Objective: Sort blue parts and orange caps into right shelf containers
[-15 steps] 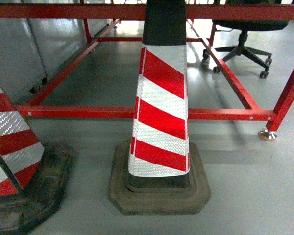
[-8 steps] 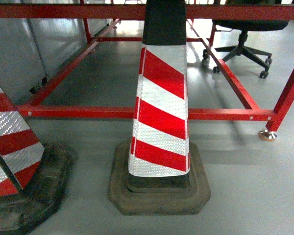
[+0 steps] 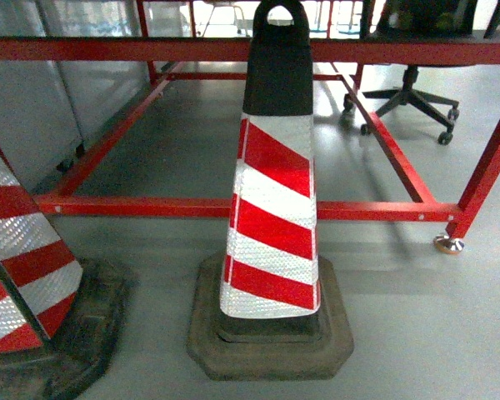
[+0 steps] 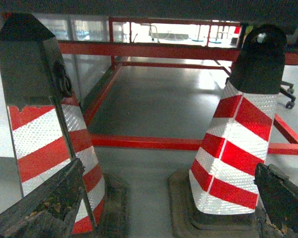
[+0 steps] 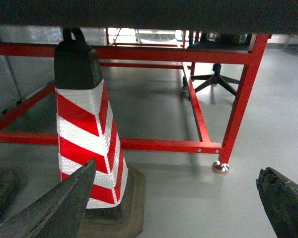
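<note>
Head view: striped cone before a red frame — wrist views alone show the left hand and right hand, both spread wide, empty.

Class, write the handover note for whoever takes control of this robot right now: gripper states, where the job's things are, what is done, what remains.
Left gripper: open, empty, fingers spread wide at the frame's bottom corners.
Right gripper: open, empty.
No blue parts, orange caps or shelf containers appear in any view.
The robot faces a striped traffic cone on the grey floor, a second cone to its left, and a red metal frame behind, with an office chair beyond.
Done: nothing visible.
Left: find the parts, caps and shelf, probably by driving clear of the cones, then do all the sorting.
</note>
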Tool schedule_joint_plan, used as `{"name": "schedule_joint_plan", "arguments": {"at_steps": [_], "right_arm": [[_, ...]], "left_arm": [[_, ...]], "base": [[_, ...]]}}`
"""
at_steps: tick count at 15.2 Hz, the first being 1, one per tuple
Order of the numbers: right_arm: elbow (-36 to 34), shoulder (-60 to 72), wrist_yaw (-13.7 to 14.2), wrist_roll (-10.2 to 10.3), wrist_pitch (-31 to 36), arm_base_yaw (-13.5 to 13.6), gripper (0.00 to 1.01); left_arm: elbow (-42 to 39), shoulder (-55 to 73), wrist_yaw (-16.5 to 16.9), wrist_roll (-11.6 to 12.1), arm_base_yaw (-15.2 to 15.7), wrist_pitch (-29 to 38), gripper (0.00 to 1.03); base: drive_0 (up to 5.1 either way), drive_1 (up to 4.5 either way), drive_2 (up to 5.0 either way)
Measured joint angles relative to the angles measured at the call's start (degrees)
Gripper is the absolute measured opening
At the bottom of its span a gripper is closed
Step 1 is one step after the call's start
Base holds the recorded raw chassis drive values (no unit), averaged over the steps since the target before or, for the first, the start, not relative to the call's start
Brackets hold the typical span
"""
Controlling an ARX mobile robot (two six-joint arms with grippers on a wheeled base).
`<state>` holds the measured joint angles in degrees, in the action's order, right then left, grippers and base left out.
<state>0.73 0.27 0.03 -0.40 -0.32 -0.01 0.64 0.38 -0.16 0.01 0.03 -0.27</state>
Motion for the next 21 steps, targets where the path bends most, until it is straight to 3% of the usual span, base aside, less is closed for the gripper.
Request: {"name": "schedule_joint_plan", "arguments": {"at_steps": [21], "right_arm": [[0.00,0.00,-0.04,0.42,0.48,0.00,0.98]], "left_arm": [[0.11,0.00,0.11,0.02,0.00,0.61,0.98]], "base": [[0.0,0.00,0.0]]}}
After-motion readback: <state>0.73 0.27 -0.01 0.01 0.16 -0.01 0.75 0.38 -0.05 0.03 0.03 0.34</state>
